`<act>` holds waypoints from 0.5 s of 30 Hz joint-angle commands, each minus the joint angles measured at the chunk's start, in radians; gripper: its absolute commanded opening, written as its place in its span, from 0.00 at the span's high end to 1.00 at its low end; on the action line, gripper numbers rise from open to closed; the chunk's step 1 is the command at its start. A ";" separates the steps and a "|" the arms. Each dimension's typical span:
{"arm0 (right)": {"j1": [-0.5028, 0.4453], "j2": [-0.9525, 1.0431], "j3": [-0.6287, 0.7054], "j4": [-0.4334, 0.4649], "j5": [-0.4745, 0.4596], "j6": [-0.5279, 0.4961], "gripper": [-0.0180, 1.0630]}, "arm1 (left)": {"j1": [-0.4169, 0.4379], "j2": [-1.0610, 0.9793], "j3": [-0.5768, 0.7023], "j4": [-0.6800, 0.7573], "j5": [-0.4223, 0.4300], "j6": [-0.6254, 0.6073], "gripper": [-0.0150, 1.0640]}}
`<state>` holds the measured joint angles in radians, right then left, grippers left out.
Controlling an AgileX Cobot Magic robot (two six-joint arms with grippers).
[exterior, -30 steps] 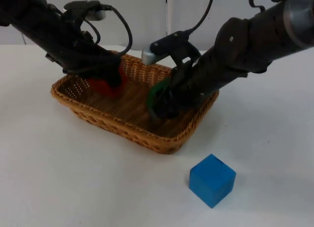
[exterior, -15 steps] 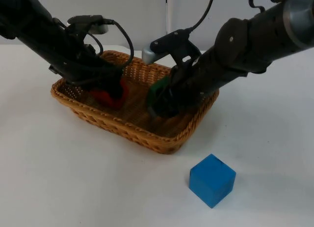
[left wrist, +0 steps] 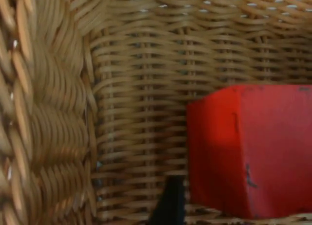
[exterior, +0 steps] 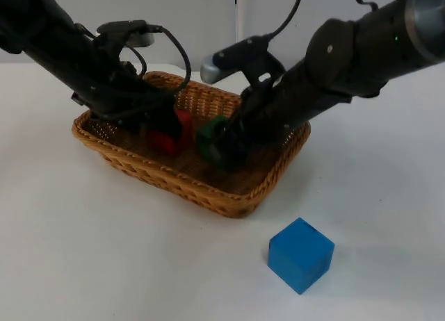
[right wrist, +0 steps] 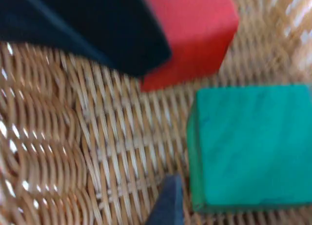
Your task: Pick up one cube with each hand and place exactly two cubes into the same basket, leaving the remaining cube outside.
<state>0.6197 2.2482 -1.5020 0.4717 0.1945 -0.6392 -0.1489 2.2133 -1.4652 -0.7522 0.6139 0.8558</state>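
Note:
A wicker basket (exterior: 201, 194) stands in the middle of the table. My left gripper (exterior: 164, 128) reaches down into its left half, letting go of a red cube (exterior: 179, 124) that is on the woven floor. My right gripper (exterior: 222, 146) is in the basket's middle, letting go of a green cube (exterior: 206, 137). The two cubes are close together. In the left wrist view the red cube (left wrist: 248, 152) sits right beside a fingertip (left wrist: 169, 205). The right wrist view has the green cube (right wrist: 248, 142) with the red cube (right wrist: 195, 30) beyond it. A blue cube (exterior: 300, 255) lies on the table in front of the basket.
The basket's woven wall (left wrist: 53, 113) rises close beside my left gripper. White table top surrounds the basket, with open room at the front left. The grey partition wall (exterior: 208, 22) closes the back.
The right gripper has opened wider, letting go of the green cube. The left gripper has shifted the red cube slightly to the right and lower in the basket.

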 commanded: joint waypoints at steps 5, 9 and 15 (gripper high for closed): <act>0.006 -0.104 -0.004 0.002 0.024 -0.005 0.32 | 0.000 -0.100 -0.006 0.014 0.007 0.000 0.27; 0.004 -0.172 -0.004 0.002 0.058 -0.005 0.32 | 0.000 -0.177 -0.006 0.075 0.011 -0.031 0.27; 0.003 -0.283 -0.004 -0.006 0.111 -0.005 0.32 | 0.000 -0.291 -0.006 0.172 0.011 -0.128 0.27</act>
<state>0.6197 2.0008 -1.5020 0.4717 0.2851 -0.6392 -0.1489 1.9545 -1.4652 -0.6093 0.6169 0.7567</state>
